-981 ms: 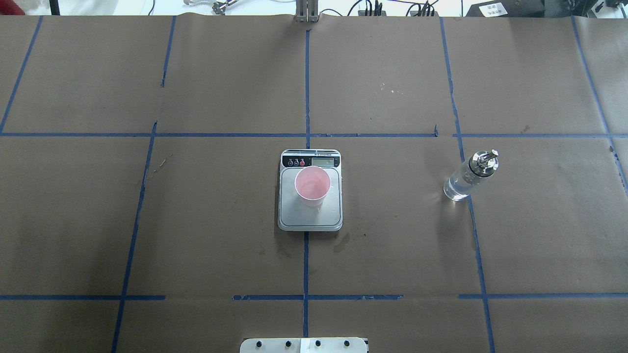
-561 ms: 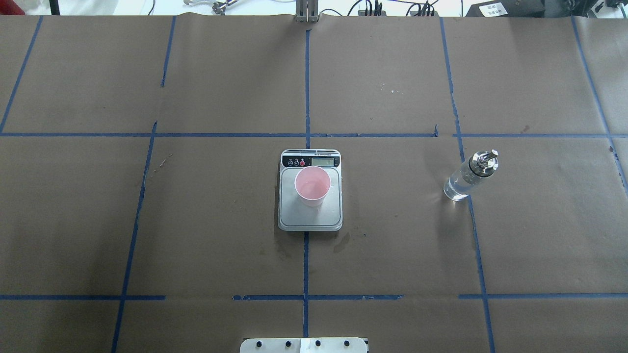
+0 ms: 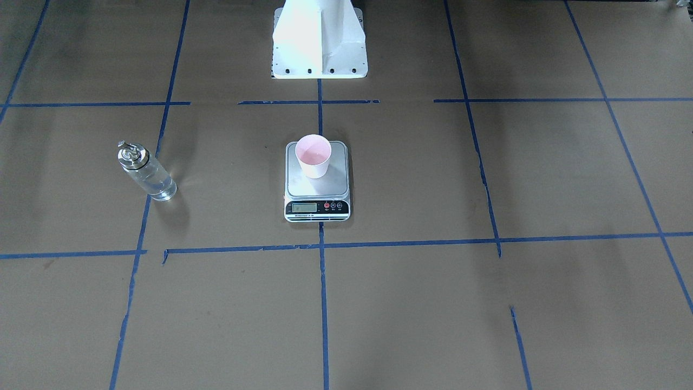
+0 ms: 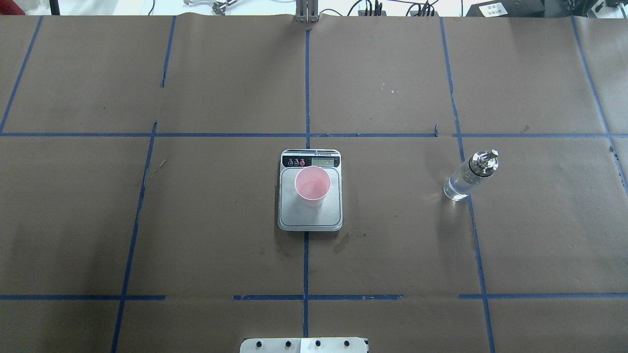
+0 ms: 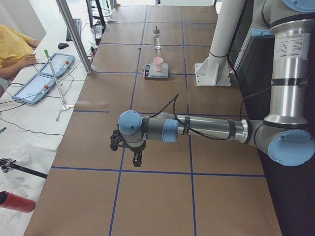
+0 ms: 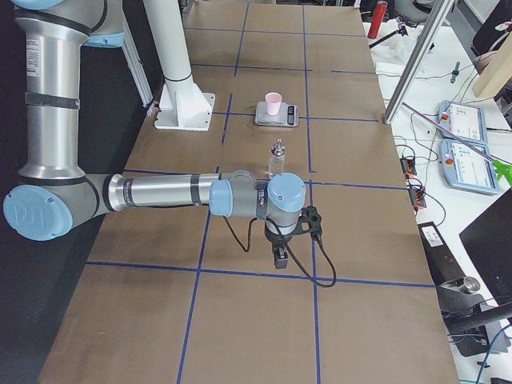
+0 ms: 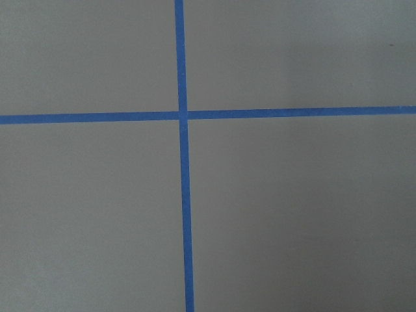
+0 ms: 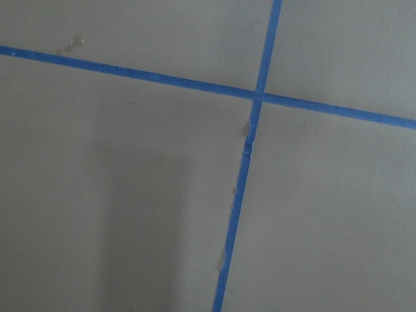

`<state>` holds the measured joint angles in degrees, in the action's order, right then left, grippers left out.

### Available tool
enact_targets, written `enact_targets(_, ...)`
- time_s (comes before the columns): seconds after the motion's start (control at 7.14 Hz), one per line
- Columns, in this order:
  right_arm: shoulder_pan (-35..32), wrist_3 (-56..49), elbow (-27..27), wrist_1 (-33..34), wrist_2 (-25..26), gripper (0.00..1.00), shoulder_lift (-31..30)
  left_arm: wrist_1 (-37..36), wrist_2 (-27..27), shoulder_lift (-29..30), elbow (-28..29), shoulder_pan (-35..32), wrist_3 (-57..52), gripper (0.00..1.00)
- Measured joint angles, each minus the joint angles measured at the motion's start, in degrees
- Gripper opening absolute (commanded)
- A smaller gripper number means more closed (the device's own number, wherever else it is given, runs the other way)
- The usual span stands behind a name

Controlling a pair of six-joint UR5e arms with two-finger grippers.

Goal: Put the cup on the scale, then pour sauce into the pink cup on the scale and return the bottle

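The pink cup (image 4: 312,185) stands upright on the scale (image 4: 310,218) platform. The glass bottle (image 4: 463,181) stands on the table (image 4: 392,235), well apart, to my right. Whether my left gripper (image 5: 137,158) and right gripper (image 6: 278,256) are open: I cannot tell.

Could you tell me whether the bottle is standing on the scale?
No, the bottle stands on the table, well apart from the scale.

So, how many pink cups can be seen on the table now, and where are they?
1. The cup stands upright on the scale, on the half of the platform nearer the display strip. No other cup shows in any view, and nothing in view is large enough to hide one.
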<state>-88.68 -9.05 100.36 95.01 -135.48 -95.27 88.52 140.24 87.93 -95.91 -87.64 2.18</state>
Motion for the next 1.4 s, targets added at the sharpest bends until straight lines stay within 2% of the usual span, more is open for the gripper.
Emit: enact_targets(1.4, 0.0, -0.06, -0.02, -0.39, -0.17, 1.0, 1.07, 0.88, 0.47, 3.19, 0.36, 0.1, 2.16, 1.0)
